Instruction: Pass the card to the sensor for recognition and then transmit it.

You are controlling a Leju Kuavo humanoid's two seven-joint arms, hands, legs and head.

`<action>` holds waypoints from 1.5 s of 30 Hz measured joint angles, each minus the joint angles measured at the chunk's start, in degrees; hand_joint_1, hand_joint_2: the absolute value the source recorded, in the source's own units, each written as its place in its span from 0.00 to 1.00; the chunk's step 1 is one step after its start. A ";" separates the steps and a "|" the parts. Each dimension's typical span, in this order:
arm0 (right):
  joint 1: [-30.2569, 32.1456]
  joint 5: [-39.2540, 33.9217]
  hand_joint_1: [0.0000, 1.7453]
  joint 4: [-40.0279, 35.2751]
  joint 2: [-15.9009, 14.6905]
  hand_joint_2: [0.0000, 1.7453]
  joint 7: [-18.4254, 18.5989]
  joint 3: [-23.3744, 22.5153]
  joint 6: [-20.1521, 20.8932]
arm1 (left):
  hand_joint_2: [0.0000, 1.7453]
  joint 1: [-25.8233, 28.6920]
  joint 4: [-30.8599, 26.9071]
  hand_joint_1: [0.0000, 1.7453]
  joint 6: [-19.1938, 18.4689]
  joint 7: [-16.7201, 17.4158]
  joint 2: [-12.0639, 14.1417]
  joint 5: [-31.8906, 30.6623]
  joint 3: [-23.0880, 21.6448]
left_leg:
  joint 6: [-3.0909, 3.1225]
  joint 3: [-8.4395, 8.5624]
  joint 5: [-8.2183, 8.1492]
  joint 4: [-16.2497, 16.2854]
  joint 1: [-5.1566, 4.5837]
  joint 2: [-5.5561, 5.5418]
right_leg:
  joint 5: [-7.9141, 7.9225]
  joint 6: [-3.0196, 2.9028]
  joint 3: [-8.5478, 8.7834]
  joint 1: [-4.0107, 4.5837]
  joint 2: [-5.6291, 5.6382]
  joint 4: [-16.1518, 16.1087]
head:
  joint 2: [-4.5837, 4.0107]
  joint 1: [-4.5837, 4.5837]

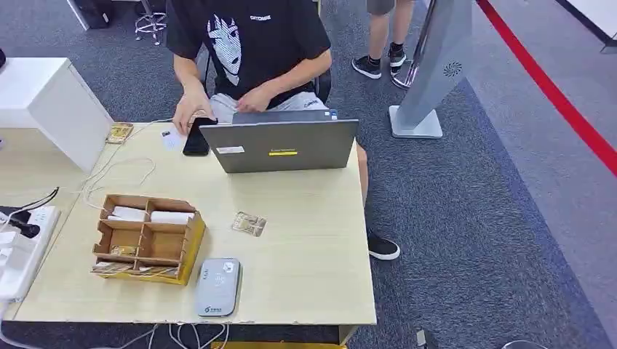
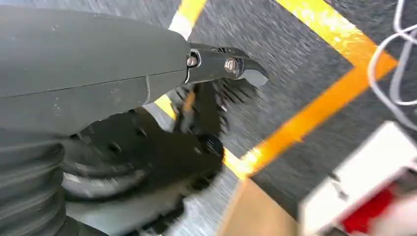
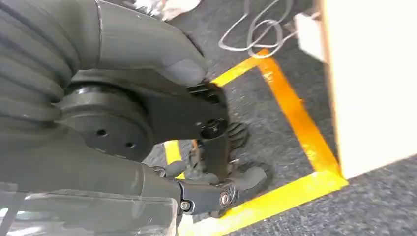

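Card: small shiny card (image 1: 249, 224) lay flat on the pale wooden bench (image 1: 305, 254), near the middle. Nothing was touching it.
Sensor: flat grey card reader with round corners (image 1: 217, 286) lay near the front edge of the bench, in front of the card and a bit apart from it.
Box: brown cardboard box with small open sections (image 1: 148, 238) sat just beside the reader, on its left. White packs lay in its back sections and some thin cards in its front ones.
Laptop: grey laptop (image 1: 281, 145) stood open at the far side of the bench, its back facing the robot.
Person: somebody in a black T-shirt (image 1: 247, 43) sat behind the laptop, with one hand on a black phone (image 1: 196, 137).
Left hand: grey left hand (image 2: 206, 105) hung low over grey carpet with yellow tape lines (image 2: 305, 123). It held nothing. The picture was blurry, so I cannot tell how its fingers lay.
Right hand: grey right hand (image 3: 216, 162) hung low over the carpet too. Its fingers were apart and it held nothing.
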 joint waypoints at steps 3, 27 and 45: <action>-0.12 -1.44 0.00 -0.35 -0.13 1.00 -0.20 -0.76 -0.30 | 1.00 -0.37 0.04 0.00 -1.27 -2.12 -0.72 1.42 1.83 | 0.00 -0.01 0.00 0.00 0.00 -0.01 | 0.00 0.00 0.00 0.00 0.00 0.00 | 0.00 -0.02; -2.22 -0.69 0.00 -2.69 -3.83 1.00 8.46 -15.87 -0.90 | 1.00 0.90 -46.72 0.00 -22.83 -2.10 -6.03 17.07 23.67 | -0.07 0.02 -0.03 -0.02 0.09 0.07 | -0.02 -0.08 -0.04 0.09 0.13 0.06 | 0.00 0.04; -7.32 7.46 0.00 -2.75 -5.75 1.00 11.91 -20.78 -0.74 | 1.00 3.08 -70.58 0.00 -7.49 -24.81 -1.29 2.28 9.63 | -0.05 0.07 0.04 0.00 0.03 0.02 | 0.00 -0.08 0.00 0.03 0.01 0.05 | 0.00 0.00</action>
